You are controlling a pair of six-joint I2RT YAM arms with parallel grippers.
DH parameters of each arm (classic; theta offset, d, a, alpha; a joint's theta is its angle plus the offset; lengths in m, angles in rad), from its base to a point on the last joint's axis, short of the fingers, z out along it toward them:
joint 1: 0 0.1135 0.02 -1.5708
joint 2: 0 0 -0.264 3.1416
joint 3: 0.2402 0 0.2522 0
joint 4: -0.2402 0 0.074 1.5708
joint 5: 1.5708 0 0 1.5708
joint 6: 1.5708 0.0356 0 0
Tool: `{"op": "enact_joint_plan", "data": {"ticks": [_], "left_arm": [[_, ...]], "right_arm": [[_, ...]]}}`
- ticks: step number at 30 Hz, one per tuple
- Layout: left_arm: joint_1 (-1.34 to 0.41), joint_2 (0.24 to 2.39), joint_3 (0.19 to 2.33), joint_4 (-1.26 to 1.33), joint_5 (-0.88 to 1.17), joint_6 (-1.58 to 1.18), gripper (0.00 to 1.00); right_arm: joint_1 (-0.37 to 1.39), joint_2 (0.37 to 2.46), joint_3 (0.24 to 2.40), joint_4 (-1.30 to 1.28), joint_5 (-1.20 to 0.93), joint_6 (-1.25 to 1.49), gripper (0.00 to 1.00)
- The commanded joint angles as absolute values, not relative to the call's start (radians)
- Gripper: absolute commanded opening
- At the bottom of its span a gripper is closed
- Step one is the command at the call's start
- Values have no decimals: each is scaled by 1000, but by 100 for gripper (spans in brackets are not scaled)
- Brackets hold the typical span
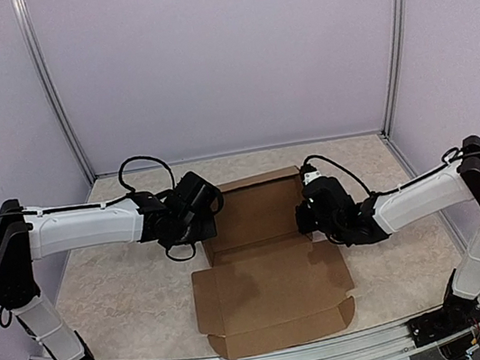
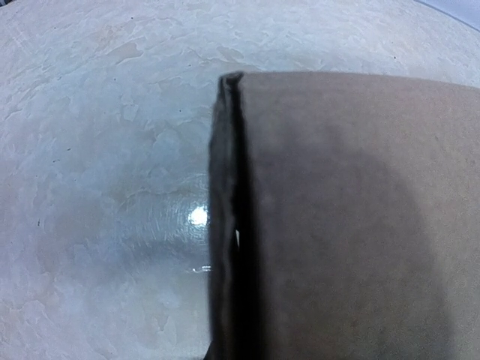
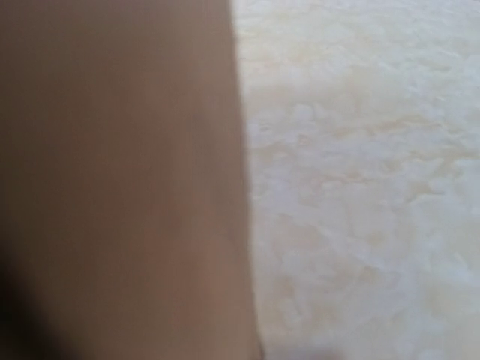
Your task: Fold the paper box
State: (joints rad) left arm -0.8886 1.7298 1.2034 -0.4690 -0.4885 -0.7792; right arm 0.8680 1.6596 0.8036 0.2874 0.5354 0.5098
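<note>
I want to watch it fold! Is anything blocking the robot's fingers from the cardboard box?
Nothing visible is. The left fingers and the right fingers are right at the paper box, one pair on each side of its far half.

No readable text, label, brand, number or sign is showing in any view; the brown paper box (image 1: pixel 267 267) is presenting only plain cardboard faces.
</note>
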Motion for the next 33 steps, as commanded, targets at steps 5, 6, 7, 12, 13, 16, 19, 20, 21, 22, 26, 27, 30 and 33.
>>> {"op": "enact_joint_plan", "data": {"ticks": [5, 6, 7, 12, 13, 16, 19, 20, 21, 22, 26, 27, 30, 33], "left_arm": [[-908, 1748, 1208, -501, -466, -801, 0], [-908, 1747, 1211, -500, -465, -799, 0], [-909, 1748, 1213, -500, -464, -797, 1], [-917, 1743, 1211, -501, -460, -783, 37], [-919, 1737, 1207, -505, -456, -777, 44], [-923, 1700, 1168, -499, -450, -762, 62], [-922, 1631, 1122, -497, -446, -739, 75], [-922, 1602, 1106, -501, -440, -724, 78], [-922, 1586, 1098, -505, -436, -717, 79], [-922, 1564, 1080, -508, -429, -705, 82], [-914, 1479, 1044, -517, -372, -661, 88], [-911, 1454, 1039, -517, -353, -644, 89], [-904, 1400, 1023, -526, -327, -615, 89], [-873, 1328, 1006, -528, -288, -597, 90]], "right_arm": [[877, 1690, 822, 349, 514, 509, 0], [877, 1692, 822, 353, 513, 509, 0], [878, 1693, 823, 357, 512, 509, 0], [878, 1696, 828, 344, 529, 509, 0], [878, 1698, 834, 334, 532, 506, 0], [877, 1704, 851, 318, 531, 487, 0], [877, 1709, 855, 318, 538, 473, 0], [877, 1711, 856, 318, 542, 468, 0], [876, 1713, 858, 319, 545, 463, 0], [874, 1717, 860, 319, 547, 460, 0], [862, 1736, 873, 312, 544, 455, 0], [858, 1742, 876, 316, 537, 450, 0], [854, 1756, 885, 317, 503, 421, 0], [852, 1750, 894, 278, 450, 393, 0]]}}
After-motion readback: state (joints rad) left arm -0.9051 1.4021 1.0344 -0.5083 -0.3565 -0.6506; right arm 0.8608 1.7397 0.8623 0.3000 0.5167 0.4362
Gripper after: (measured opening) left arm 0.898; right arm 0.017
